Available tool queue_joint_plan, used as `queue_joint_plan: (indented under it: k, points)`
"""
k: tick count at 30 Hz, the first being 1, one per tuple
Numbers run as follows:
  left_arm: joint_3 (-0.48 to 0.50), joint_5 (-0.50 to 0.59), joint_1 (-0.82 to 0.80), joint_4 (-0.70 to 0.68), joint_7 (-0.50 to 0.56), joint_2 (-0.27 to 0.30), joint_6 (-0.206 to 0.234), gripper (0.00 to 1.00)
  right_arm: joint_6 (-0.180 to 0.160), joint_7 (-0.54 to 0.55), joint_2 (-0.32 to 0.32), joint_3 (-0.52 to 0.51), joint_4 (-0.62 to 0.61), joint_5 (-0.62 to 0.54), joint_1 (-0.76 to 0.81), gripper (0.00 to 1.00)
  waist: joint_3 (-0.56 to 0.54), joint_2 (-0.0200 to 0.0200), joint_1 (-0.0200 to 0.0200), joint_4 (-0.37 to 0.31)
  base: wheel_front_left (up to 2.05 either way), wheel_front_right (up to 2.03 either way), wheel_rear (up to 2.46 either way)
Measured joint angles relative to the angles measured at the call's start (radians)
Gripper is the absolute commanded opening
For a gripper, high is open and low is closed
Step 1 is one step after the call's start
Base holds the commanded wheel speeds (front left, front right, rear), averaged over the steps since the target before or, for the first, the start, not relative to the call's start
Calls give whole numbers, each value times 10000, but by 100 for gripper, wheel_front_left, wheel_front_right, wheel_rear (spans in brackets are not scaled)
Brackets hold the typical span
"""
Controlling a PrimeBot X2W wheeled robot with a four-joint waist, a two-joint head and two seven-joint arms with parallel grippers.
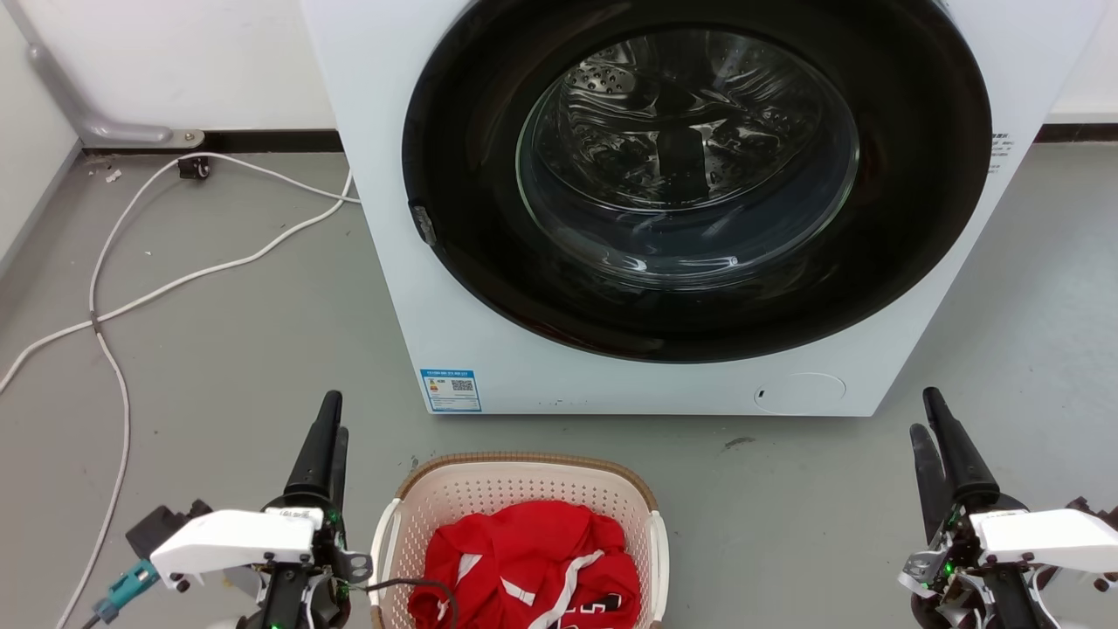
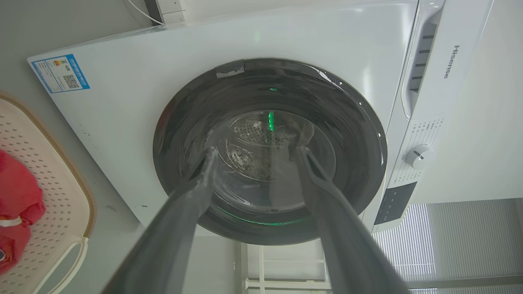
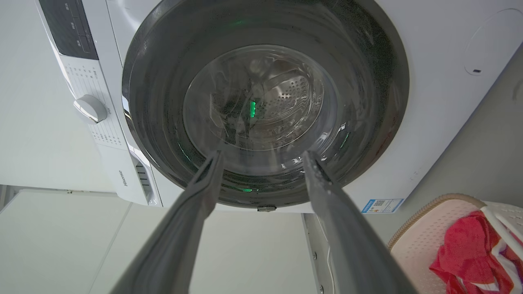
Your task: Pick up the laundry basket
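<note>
The laundry basket (image 1: 489, 489) is cream plastic with perforated walls, a brown woven-look rim and white side handles. It stands on the floor at the bottom centre of the head view, with a red garment (image 1: 533, 559) inside. My left gripper (image 1: 332, 432) is open to the basket's left, fingers up, holding nothing. My right gripper (image 1: 928, 424) is open far to the basket's right, also empty. The basket (image 2: 49, 183) shows at the left edge of the left wrist view outside the open fingers (image 2: 253, 153). In the right wrist view the basket (image 3: 425, 237) sits lower right of the open gripper (image 3: 263, 157).
A white front-loading washing machine (image 1: 454, 288) with a dark round door stands just behind the basket. White cables (image 1: 113, 297) trail over the grey floor at the left. A grey pipe (image 1: 96, 122) runs along the wall at the far left.
</note>
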Motion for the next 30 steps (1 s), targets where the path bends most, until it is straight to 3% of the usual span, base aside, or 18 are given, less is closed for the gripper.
queue_joint_plan:
  k: [14, 30]
  points:
    - [-445, 3390, -121, -568, -569, 0, 0, 100, 0, -550, -21, 140, -339, -3434, -34, 100, 47, 0, 0, 32, 0, 0, 0]
    - [-938, 6098, -332, -604, -1110, 2, 142, 100, 2, -1116, -13, 364, -451, -7031, -56, 100, 70, 0, 0, 104, 0, 0, 0]
